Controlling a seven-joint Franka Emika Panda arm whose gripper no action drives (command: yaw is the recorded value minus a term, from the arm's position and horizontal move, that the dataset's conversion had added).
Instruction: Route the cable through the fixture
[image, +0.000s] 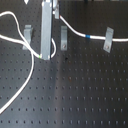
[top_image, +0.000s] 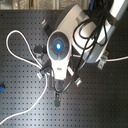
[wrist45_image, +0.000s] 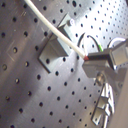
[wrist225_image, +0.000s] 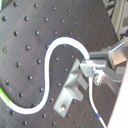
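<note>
Your arm stands nearly vertical over the black perforated board (image: 75, 95); in the first exterior view the gripper (image: 45, 56) comes down from the upper middle of the frame as a grey column whose tip is still above the board left of centre. In the second exterior view you look down on the arm's white housing (top_image: 58, 50) with its blue light, which hides the fingers.

The pincer is pressed together on the cable (image: 75, 32); in the first wrist view the white cord enters the finger pads (wrist45_image: 95, 57) at right of centre, and in the second wrist view the cord runs down from the upper left to the fingertip at centre right.

In the first exterior view the cable loops at the upper left, passes the gripper tip where the green mark (image: 39, 56) shows, then trails to the lower left edge; a second run arcs from the top centre to the right edge, carrying the blue band (image: 88, 36).

Three grey fixture clips stand across the upper part of the first exterior view: the left clip (image: 28, 33), the middle clip (image: 64, 38) just right of the gripper, and the right clip (image: 108, 39) beside the blue band; whether the cable sits inside any clip cannot be told.
</note>
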